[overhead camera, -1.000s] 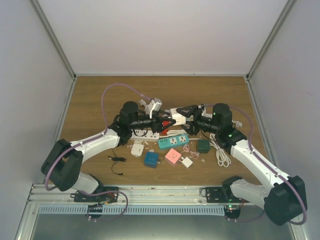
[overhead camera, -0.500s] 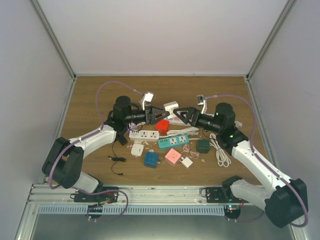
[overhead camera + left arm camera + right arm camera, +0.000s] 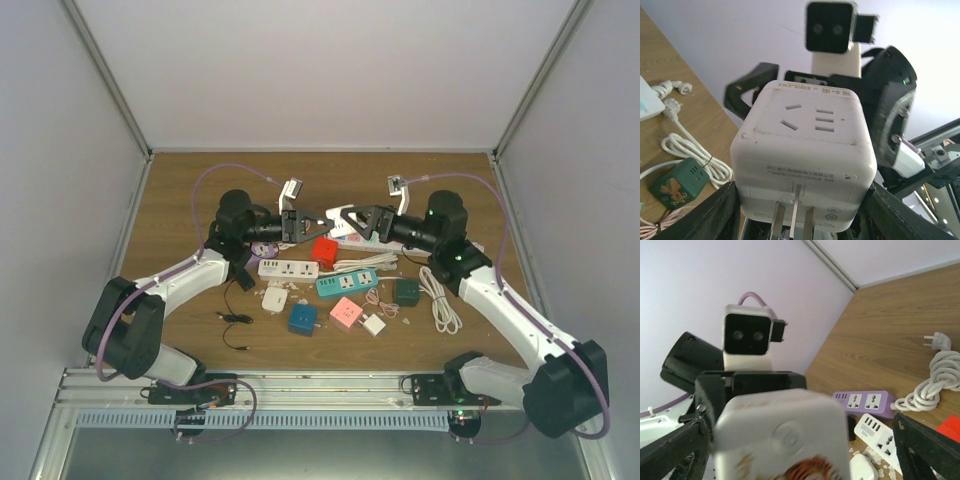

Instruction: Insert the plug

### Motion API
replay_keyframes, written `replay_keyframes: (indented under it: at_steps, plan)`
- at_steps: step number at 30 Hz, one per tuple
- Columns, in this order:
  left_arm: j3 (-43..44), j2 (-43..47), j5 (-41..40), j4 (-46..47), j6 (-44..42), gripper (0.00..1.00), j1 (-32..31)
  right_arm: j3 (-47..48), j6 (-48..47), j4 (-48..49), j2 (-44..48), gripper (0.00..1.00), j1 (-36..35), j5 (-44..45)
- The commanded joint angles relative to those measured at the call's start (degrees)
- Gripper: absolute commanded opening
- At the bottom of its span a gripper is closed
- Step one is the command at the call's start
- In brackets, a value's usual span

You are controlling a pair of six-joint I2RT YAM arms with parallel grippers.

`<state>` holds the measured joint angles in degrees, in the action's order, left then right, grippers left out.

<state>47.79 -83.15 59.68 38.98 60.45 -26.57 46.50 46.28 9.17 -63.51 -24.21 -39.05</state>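
A white cube adapter (image 3: pixel 805 140) with three metal prongs on its near face sits between my left gripper's (image 3: pixel 800 220) dark fingers, which press on both its sides. In the top view the adapter (image 3: pixel 326 218) hangs in the air between my left gripper (image 3: pixel 308 222) and my right gripper (image 3: pixel 347 218), above the strips. In the right wrist view the adapter (image 3: pixel 785 440) is close and blurred, with a tiger print low on its face. My right gripper (image 3: pixel 800 455) is wide open around it, its right finger well apart from it.
On the table below lie a white power strip (image 3: pixel 288 269), a teal strip (image 3: pixel 347 283), a purple strip (image 3: pixel 867 402), a red adapter (image 3: pixel 323 250), and green (image 3: pixel 406 292), blue (image 3: pixel 302 318) and pink (image 3: pixel 346 313) cubes. A coiled white cable (image 3: pixel 440 300) lies at the right.
Both grippers have risen a little from already high above the strips. The left gripper has drawn back to the left. The right wrist has levelled and its fingers now stand open around the cube.
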Motion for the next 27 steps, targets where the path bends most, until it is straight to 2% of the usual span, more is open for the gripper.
replay_keyframes:
  at_steps: [1, 5, 11, 14, 17, 20, 21, 24, 25, 27]
  plan:
    - [0.89, 1.38, 3.02, 7.15, 3.36, 0.45, 0.53, 4.15, 1.54, -3.87, -4.23, 0.97, 0.91, -2.35]
    - [0.25, 1.14, 3.51, 10.78, 6.56, 0.45, 0.79, 1.56, 7.15, 6.43, -5.87, 0.89, 0.80, -10.43]
    - [0.00, 2.40, 3.51, 8.31, 5.64, 0.45, 1.47, -3.34, 16.82, 22.66, -5.76, 0.71, 0.73, -16.06]
    - [-0.48, 2.80, 3.26, 8.30, 6.07, 0.45, 1.61, -3.35, 19.27, 26.34, -5.92, 0.62, 0.52, -16.84]
    - [-0.75, 3.27, 2.94, 7.69, 5.82, 0.49, 1.76, -2.41, 18.43, 25.74, -5.97, 0.50, 0.22, -16.00]
    - [-0.30, 4.86, 1.38, 1.76, 2.49, 0.68, 2.78, -0.24, 14.07, 19.11, -5.76, 0.41, 0.27, -12.26]
    - [-0.13, 5.68, 0.28, -1.85, 0.42, 0.77, 3.29, 0.56, 12.56, 16.82, -5.75, 0.39, 0.30, -11.02]
    - [0.46, 9.09, -4.84, -13.97, -6.98, 0.95, 5.75, 2.37, 8.44, 10.98, -5.86, 0.38, 0.64, -7.26]
    - [0.46, 10.66, -7.13, -17.52, -9.77, 0.98, 6.64, 2.97, 7.28, 9.44, -6.03, 0.38, 0.77, -6.45]
    - [0.62, 13.71, -12.09, -24.47, -15.15, 0.99, 8.62, 4.39, 4.59, 5.35, -6.62, 0.38, 1.28, -3.98]
